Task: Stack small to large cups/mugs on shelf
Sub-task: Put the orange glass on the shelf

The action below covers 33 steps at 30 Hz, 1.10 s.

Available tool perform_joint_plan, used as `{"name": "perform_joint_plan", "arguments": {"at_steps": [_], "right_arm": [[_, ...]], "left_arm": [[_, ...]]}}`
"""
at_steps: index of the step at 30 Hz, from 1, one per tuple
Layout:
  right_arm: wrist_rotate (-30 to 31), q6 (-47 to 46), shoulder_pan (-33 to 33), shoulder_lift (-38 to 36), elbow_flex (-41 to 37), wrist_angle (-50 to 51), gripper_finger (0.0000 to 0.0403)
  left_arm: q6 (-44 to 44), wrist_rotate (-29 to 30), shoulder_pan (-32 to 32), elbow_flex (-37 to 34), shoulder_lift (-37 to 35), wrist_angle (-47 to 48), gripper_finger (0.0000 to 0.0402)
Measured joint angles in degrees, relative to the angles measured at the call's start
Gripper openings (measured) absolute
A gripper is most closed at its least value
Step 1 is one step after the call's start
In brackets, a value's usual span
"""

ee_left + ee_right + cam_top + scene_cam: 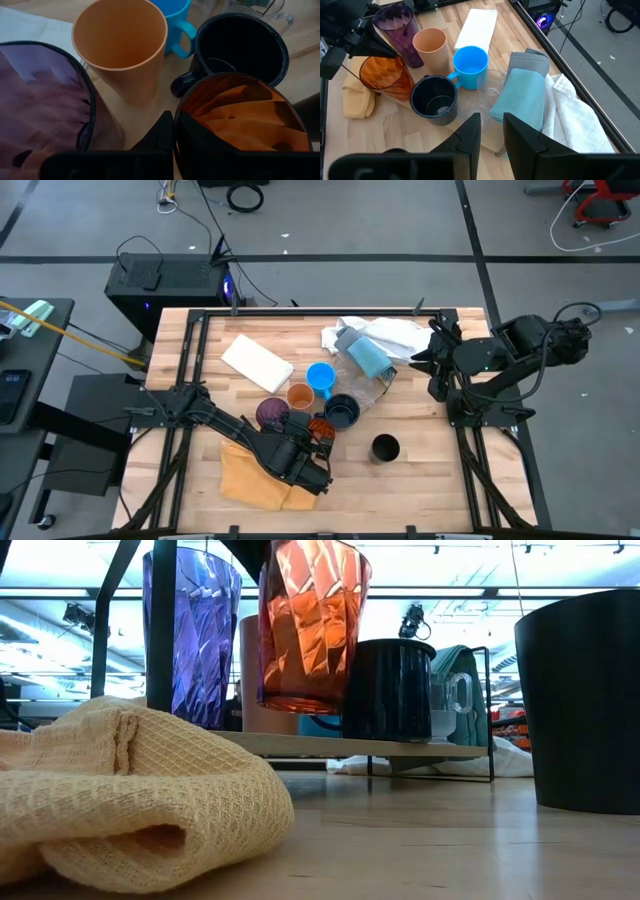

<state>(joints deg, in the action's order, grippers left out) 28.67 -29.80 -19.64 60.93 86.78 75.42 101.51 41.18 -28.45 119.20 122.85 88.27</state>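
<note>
On the pale wooden shelf [330, 745] stand a translucent purple cup [40, 100], a small orange cup [120, 45], a bright blue mug [470, 65] and a dark bluish mug [240, 45]. My left gripper [172, 125] is shut on the red-orange tumbler [312, 625], between the purple cup and the dark mug. A black mug [385, 448] stands alone on the table near the front. My right gripper [492, 135] hovers open at the table's right side, to the right of the cups, with nothing between its fingers. My left gripper pinches the tumbler's rim [181, 112] on the side toward the purple cup, one finger [160, 132] outside the wall and the other inside. The fingers slant down from the table's near left. The tumbler stays upright, its base a little above the shelf.
A yellow waffle cloth [120, 790] lies bunched at the near left, under my left arm. A white pad [257, 362] lies at the back left. A pale-blue folded cloth, clear cups [490, 82] and a white cloth [385, 332] crowd the back right.
</note>
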Motion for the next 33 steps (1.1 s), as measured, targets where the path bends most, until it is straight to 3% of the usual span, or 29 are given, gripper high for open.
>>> {"name": "perform_joint_plan", "arguments": {"at_steps": [33], "right_arm": [[-0.35,0.00,0.01,0.00,0.00,-0.02,0.0089]], "left_arm": [[-0.17,-0.29,0.13,-0.61,2.38,1.31,0.0014]]}}
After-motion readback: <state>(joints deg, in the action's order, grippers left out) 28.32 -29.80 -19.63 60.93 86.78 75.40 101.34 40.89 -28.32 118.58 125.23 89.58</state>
